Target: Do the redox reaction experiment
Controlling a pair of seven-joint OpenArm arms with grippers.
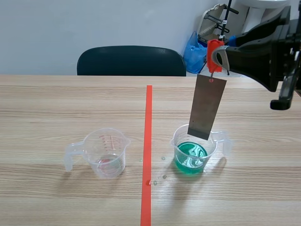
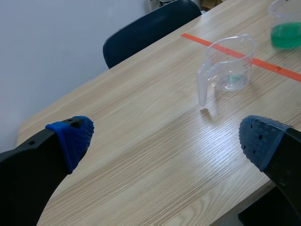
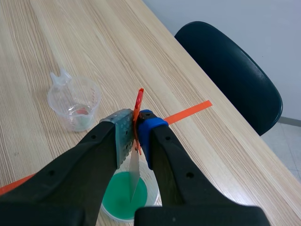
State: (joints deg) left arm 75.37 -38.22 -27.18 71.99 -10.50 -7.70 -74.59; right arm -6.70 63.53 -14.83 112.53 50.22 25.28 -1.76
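Looking at the right gripper [image 3: 137, 135], you see its fingers pinching a red clip [image 1: 214, 49], and from that clip a grey metal plate [image 1: 207, 106] hangs tilted over the beaker [image 1: 174, 140] of green liquid [image 1: 190, 158]. The beaker stands right of the counter's middle, nearer the near edge than the far one. From the scene view the plate's lower edge sits about level with the beaker's rim; I judge it above the liquid, not in it, though neither view settles that. The left gripper [image 2: 167, 139] hangs over the counter's left side with its fingers spread wide and nothing between them, well apart from the second cup [image 1: 90, 139]. That cup stands left of the middle and holds only a reddish trace at its bottom.

So the plate is picked up and brought over the solution; the dip itself looks not yet done. A few droplets [image 1: 163, 176] lie on the counter between the two cups. What is left for you, as I read it, is lowering the plate straight into the green liquid and holding it there without knocking the rim.
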